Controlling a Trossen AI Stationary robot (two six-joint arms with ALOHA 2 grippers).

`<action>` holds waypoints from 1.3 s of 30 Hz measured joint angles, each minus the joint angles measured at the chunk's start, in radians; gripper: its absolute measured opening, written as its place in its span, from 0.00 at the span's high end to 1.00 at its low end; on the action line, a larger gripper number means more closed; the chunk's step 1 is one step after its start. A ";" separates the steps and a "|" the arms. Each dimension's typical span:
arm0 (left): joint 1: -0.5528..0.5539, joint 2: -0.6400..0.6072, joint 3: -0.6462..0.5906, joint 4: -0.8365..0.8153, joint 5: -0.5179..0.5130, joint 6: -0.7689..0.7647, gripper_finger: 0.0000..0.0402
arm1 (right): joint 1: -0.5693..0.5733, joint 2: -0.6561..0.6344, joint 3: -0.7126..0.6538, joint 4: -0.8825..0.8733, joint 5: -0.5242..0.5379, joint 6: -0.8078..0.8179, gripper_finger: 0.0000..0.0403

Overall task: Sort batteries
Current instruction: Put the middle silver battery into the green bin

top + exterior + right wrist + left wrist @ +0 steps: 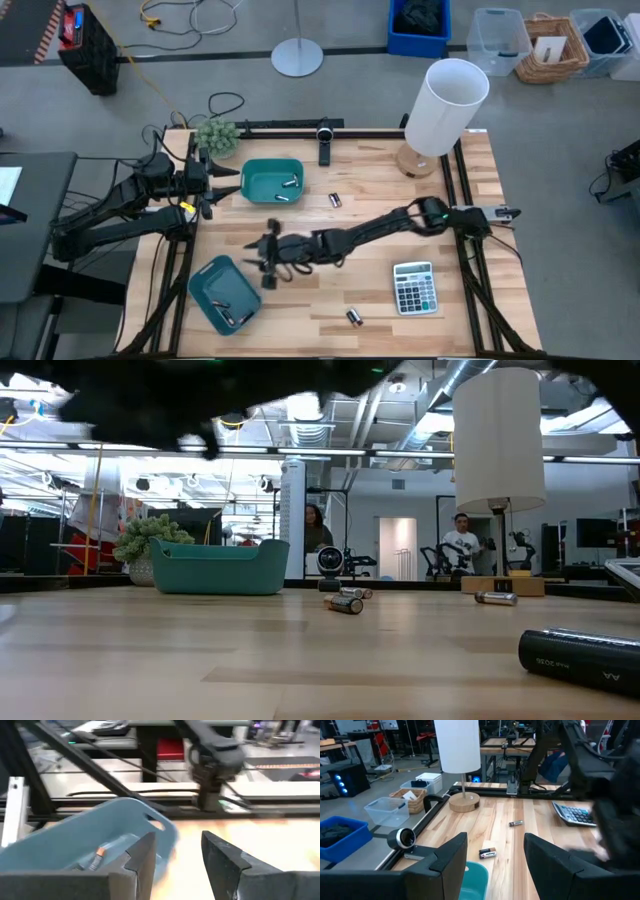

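My right gripper [258, 260] reaches across the table's middle, open and empty, just right of the near teal bin [225, 293]. In the right wrist view the gripper [177, 857] faces that bin [85, 845], where a battery [97, 857] lies on the floor. My left gripper [228, 182] waits open at the left rim of the far teal bin [262, 170], which holds two batteries [288, 186]. Loose batteries lie on their sides on the table: one pair [335, 200] right of the far bin, one [354, 317] near the near edge, and another [516, 823] farther off in the left wrist view.
A grey calculator [414, 288] lies at the right. A white lamp [443, 105] on a wooden base stands at the far right corner. A small plant [217, 137] sits at the far left. A camera [324, 133] is mounted on the far edge. People stand in the room behind.
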 joint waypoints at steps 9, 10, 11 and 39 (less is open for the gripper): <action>0.000 0.012 0.000 0.006 0.000 -0.007 0.53 | -0.002 -0.297 -0.542 0.266 0.149 0.047 0.58; 0.000 0.014 0.000 0.005 -0.001 -0.009 0.53 | -0.002 -0.331 -0.586 0.288 0.172 0.047 0.58; 0.000 0.019 0.000 0.009 -0.002 -0.009 0.53 | -0.002 -0.365 -0.627 0.307 0.193 0.047 0.58; -0.135 0.797 0.042 0.482 0.022 0.077 0.53 | 0.031 -0.970 -1.348 0.484 0.534 0.056 0.58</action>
